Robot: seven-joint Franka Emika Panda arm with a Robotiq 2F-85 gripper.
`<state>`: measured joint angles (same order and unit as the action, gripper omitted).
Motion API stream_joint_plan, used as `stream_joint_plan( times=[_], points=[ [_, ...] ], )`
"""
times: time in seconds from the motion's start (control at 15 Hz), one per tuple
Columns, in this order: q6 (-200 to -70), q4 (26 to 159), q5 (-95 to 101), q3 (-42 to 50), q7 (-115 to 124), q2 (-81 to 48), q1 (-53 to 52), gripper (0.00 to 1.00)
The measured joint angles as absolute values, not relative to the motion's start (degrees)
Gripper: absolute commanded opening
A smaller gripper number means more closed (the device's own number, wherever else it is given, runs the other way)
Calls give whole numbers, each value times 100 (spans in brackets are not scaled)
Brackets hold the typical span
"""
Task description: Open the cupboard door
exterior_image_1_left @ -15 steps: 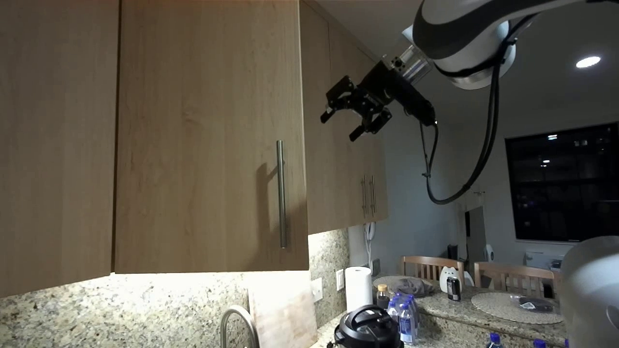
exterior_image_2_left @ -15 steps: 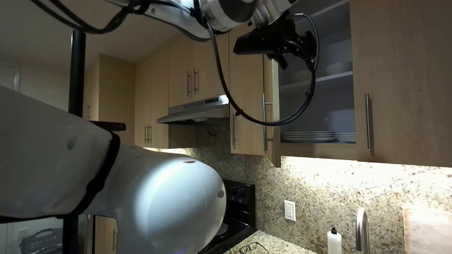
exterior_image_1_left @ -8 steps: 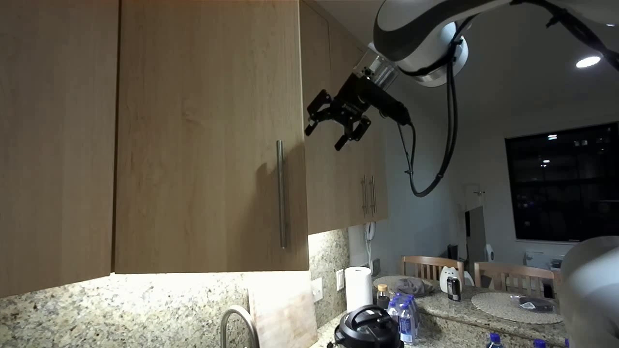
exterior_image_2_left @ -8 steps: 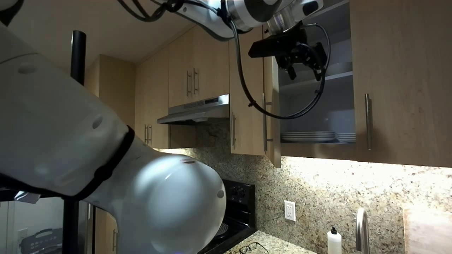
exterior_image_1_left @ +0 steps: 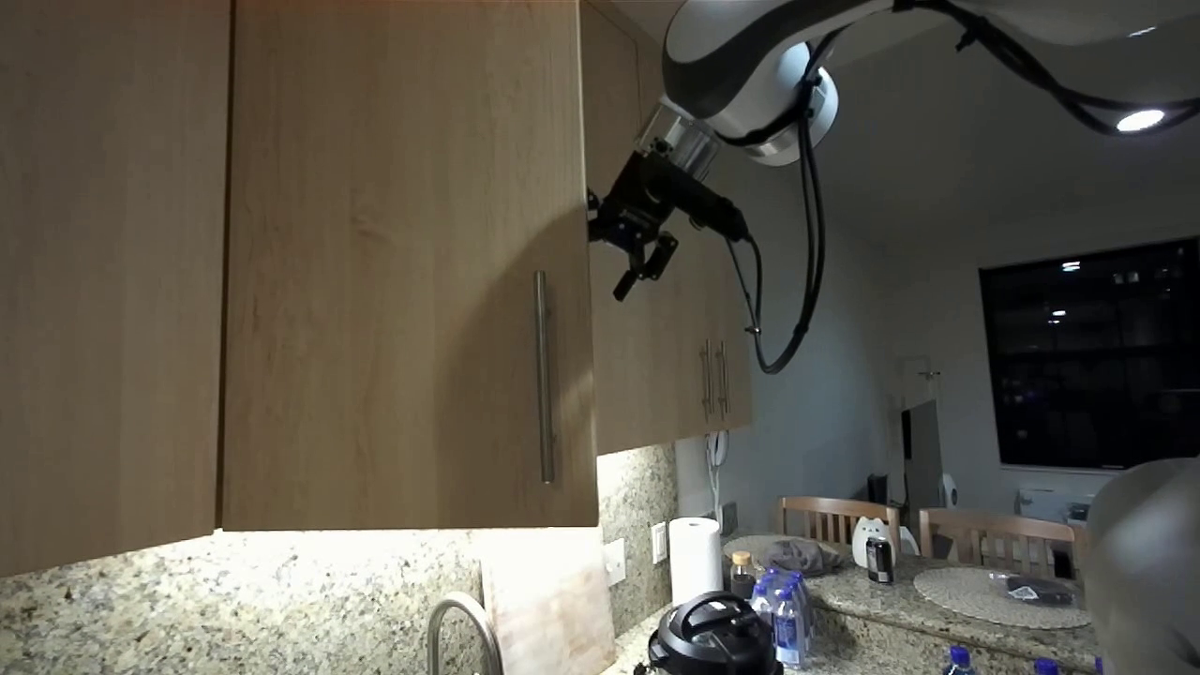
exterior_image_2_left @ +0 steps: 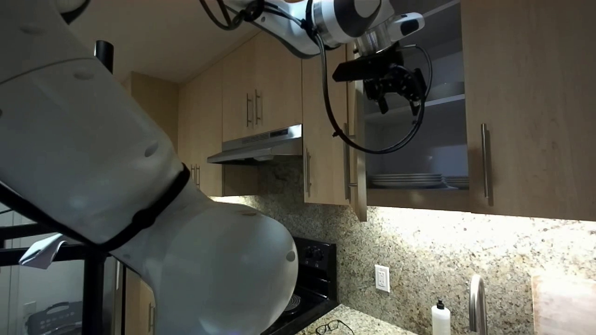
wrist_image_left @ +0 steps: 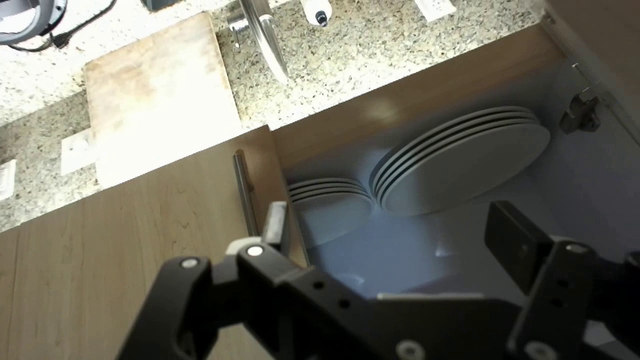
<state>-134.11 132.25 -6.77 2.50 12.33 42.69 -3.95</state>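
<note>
Reading from left to right in an exterior view, we are locating a range hood point(exterior_image_2_left: 260, 142), a narrower wood door point(exterior_image_2_left: 326, 181) and the cupboard door point(exterior_image_2_left: 358, 167). The cupboard door is standing open, nearly edge-on, with its bar handle point(exterior_image_2_left: 347, 163) projecting from its left-facing side. To its right, we are seeing the hand point(exterior_image_2_left: 399, 107) hanging in front of the cupboard point(exterior_image_2_left: 442, 135), higher than the plates point(exterior_image_2_left: 407, 180) stacked inside. Farther right, a second door point(exterior_image_2_left: 535, 93) is standing closed.

In the wrist view, we are finding the second door, one finger point(wrist_image_left: 276, 225) overlapping its edge in line of sight, the plates, the other finger point(wrist_image_left: 517, 245) and, above it, a hinge point(wrist_image_left: 580, 117). The two fingers are standing wide apart.

In an exterior view, the cupboard door is facing us, and the hand is sitting partly hidden behind its right edge; the views are not showing whether the two are touching. Rightward, we are noting an upright paper roll point(exterior_image_1_left: 696, 558), the counter point(exterior_image_1_left: 862, 600) carrying a dark can point(exterior_image_1_left: 879, 560), and a window point(exterior_image_1_left: 1092, 375).
</note>
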Motion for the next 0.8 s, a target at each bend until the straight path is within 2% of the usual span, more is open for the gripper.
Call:
stream_joint_plan(
  times=[0.8],
  points=[
    [-13386,13198,-680,-413,1244,4445,-411,100]
  ],
)
